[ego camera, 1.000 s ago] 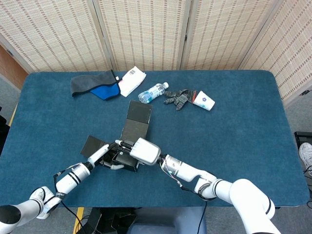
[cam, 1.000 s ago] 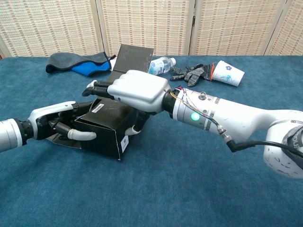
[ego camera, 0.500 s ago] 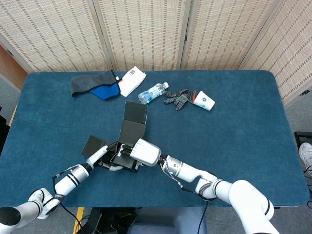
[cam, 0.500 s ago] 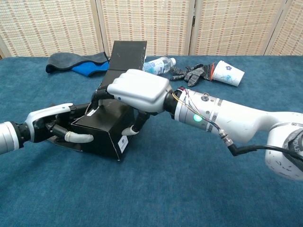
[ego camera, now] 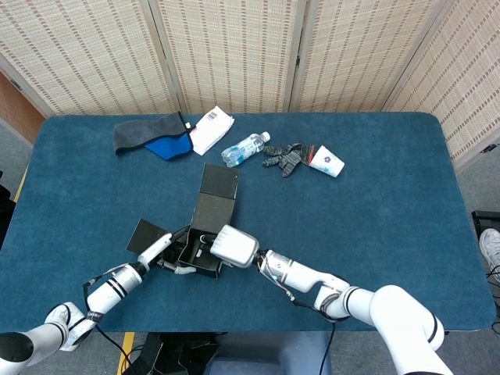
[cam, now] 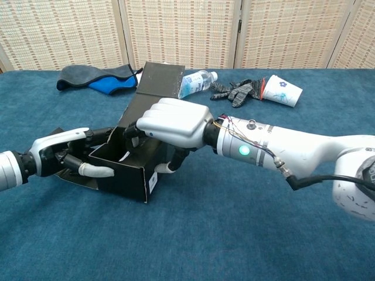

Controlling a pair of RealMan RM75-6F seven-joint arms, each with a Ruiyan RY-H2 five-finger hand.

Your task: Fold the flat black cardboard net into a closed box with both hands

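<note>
**Opening up again: a flap goes down inside and the box shows its inside**

Watching from the side of the table, I see the black box (cam: 126, 167) sitting near the front edge of the blue table (ego camera: 375, 219), between the two hands. A second ago its top looked covered, with the right hand lying flat across it. The long lid flap (cam: 153, 88) still leans up and away toward the screen behind, and the hollow of the box is now plain to see from above.

The right hand (cam: 173, 123) has curled down over the near right wall, fingers hooked over the rim and dipping into the opening, thumb low against the outer side, so it grips that wall. The left hand (cam: 61, 155) is at the left wall with its fingers (cam: 94, 171) stretched along the far left side, holding the box steady. One small side flap (ego camera: 148, 233) lies flat on the table to the left, not folded in.

For the task, that reads to me as a step taken on purpose: the walls stand, but the closing has still to be done. My guess is that the flaps want tucking inside before the lid comes down.

Farther back lie a bottle (ego camera: 244, 148), gloves (ego camera: 285, 156), a paper cup (ego camera: 326, 162) and a grey and blue cloth (ego camera: 152, 137), well apart from the work.
</note>
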